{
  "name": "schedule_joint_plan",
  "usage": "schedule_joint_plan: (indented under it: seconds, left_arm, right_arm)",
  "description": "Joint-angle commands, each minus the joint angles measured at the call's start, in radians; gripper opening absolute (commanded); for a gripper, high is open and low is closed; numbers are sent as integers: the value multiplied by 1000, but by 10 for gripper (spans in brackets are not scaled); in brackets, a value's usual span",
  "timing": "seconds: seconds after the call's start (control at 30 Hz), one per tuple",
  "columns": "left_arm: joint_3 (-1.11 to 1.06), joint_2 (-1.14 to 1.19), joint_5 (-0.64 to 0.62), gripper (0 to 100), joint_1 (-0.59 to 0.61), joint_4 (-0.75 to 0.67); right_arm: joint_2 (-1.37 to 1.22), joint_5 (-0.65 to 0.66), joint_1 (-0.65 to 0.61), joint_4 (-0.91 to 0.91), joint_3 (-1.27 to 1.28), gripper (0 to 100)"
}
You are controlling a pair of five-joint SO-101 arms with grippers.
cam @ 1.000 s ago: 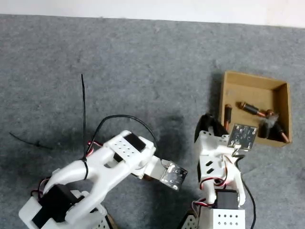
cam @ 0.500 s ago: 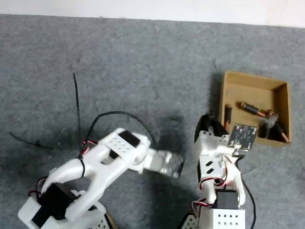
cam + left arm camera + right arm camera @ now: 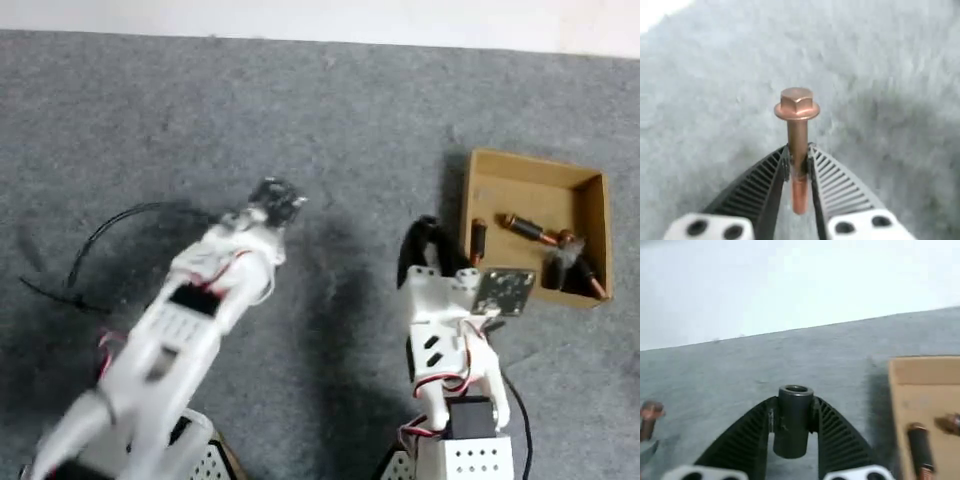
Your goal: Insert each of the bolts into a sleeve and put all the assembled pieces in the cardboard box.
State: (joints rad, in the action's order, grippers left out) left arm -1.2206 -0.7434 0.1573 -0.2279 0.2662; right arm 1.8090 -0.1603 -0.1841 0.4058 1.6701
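We note the left gripper (image 3: 798,150) clamped on a copper bolt (image 3: 797,105) by its shank, head pointing outward, over the grey mat (image 3: 350,120) left of centre. The right gripper (image 3: 793,405) pinches a dark sleeve (image 3: 791,435), just left of the cardboard box (image 3: 530,190). Assembled pieces (image 3: 528,229) lie inside the box.
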Motion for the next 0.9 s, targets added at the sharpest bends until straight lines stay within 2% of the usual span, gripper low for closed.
schedule_joint_plan:
  seconds: [0.0, 0.07, 0.2, 0.33, 0.57, 0.77, 0.87]
  left_arm:
    - [-143, -292, -35, 6, -1, -138]
    - [-217, -414, -37, 6, -2, -178]
    - [-294, -601, -118, 6, 8, -181]
    - [-337, -717, -129, 6, 64, -181]
    - [-372, -831, -181, 7, 62, -181]
    - [-364, -909, -259, 7, 137, -181]
    - [-369, -951, -258, 8, 93, -147]
  right_arm:
    - [18, 15, -93, -36, 133, 5]
    - [18, 31, -157, -36, 133, 5]
    - [8, 164, -305, -36, 133, 5]
    - [8, 203, -404, -36, 133, 5]
    - [8, 203, -423, -36, 133, 5]
    - [8, 204, -441, -36, 134, 5]
    - [8, 229, -470, -33, 134, 5]
